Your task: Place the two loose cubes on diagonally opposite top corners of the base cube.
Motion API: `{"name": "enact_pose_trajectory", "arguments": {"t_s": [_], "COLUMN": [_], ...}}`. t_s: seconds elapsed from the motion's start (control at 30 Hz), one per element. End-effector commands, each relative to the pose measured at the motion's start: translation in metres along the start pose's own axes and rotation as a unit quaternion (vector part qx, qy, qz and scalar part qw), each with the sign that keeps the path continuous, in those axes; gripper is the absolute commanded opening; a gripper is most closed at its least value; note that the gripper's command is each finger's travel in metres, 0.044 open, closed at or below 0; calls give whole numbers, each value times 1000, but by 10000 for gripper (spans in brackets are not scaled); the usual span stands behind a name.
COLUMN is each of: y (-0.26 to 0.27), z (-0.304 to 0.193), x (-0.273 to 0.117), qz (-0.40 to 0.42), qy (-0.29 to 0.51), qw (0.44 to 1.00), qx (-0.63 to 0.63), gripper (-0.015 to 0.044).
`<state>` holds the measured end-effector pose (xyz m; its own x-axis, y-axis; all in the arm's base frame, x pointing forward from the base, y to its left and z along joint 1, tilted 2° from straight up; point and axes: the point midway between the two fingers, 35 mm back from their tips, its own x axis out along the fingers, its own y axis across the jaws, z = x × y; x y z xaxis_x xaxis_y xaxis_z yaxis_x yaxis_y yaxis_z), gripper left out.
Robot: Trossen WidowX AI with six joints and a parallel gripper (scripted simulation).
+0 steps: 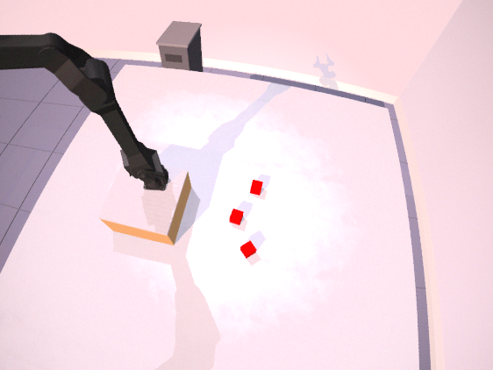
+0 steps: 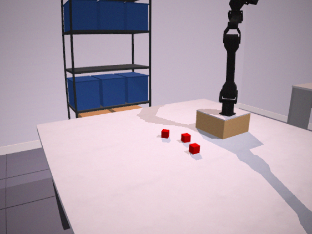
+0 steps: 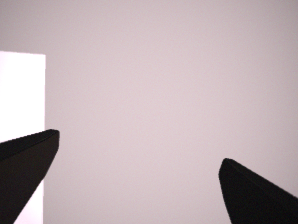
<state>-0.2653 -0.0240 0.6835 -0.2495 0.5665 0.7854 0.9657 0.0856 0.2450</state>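
Three small red cubes lie in a loose row on the white table [image 1: 329,285] [image 2: 111,180]: one [image 1: 256,187] [image 2: 194,148], one [image 1: 236,217] [image 2: 185,137] and one [image 1: 248,249] [image 2: 165,133]. They look alike, and I cannot tell which is the fixed base. They stand apart from each other, none stacked. My gripper [image 1: 154,181] [image 2: 228,113] [image 3: 142,152] is open and empty. It is raised up, out of sight in the top and exterior views, well away from the cubes. The wrist view shows only a plain pale surface between the fingers.
A grey cabinet [image 1: 180,44] [image 2: 301,105] stands past the table's far edge. A black shelf rack [image 2: 106,67] with blue bins [image 2: 111,88] stands behind the table. The arm rises from a tan block.
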Motion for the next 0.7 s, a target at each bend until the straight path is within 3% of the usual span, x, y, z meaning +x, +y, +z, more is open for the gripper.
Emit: {"name": "enact_pose_trajectory", "arguments": {"t_s": [0.0,0.13,0.4,0.67], "y": [-1,-20,-49,-47], "z": [-1,-32,-106,-171], "x": [-1,-23,-98,-197], "qz": [-3,-61,-163,-199], "qy": [2,51,204,388], "qw": [1000,996,953,870], "qx": [-2,-51,-154,-231], "gripper": [374,269,265,265]}}
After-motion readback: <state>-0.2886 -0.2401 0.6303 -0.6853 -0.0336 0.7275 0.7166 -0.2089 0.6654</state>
